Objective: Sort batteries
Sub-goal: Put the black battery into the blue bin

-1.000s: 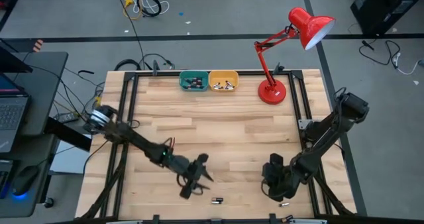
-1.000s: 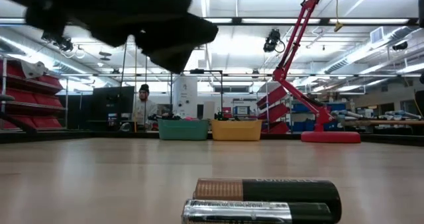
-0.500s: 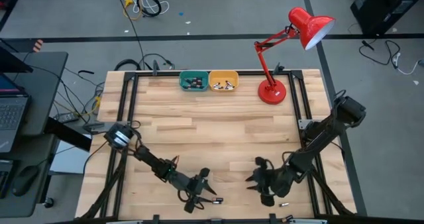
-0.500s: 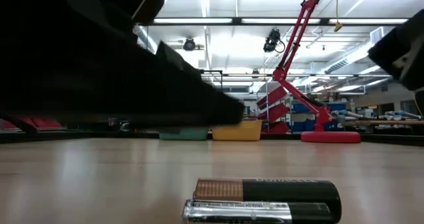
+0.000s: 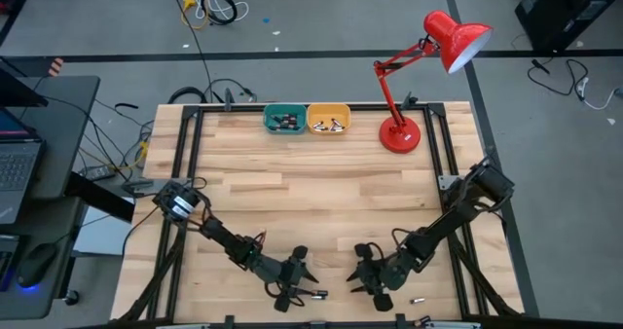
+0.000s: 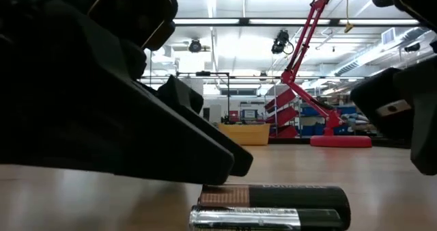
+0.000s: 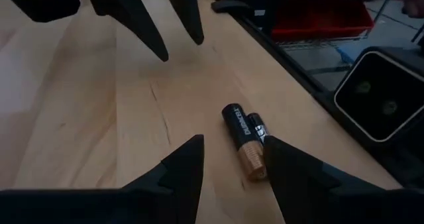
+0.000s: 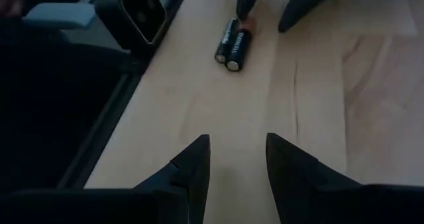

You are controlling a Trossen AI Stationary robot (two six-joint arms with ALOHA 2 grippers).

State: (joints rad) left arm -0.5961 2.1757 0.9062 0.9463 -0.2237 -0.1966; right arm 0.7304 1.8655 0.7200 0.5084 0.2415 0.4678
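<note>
Two batteries lie side by side on the wooden table near its front edge, a larger black one with a copper end and a thinner one; the low view shows them as well. My left gripper is open and low over the table, with the pair just ahead of it, close to one fingertip. My right gripper is open too and faces the same batteries from the table's right side. In the high view the left gripper and the right gripper stand on either side of the pair. My left gripper has one fingertip right beside the batteries' copper end; I cannot tell whether it touches them. The batteries lie flat on the table.
A teal bin and a yellow bin with small items inside stand at the far edge, beside a red desk lamp. Two more batteries lie near the front right. A camera box sits at the front edge.
My left gripper has come down and toward the near edge, stopping low at the two batteries. My right gripper has gone toward the table's left, sunk and rolled, so that it now faces the pair. The batteries have not moved.
</note>
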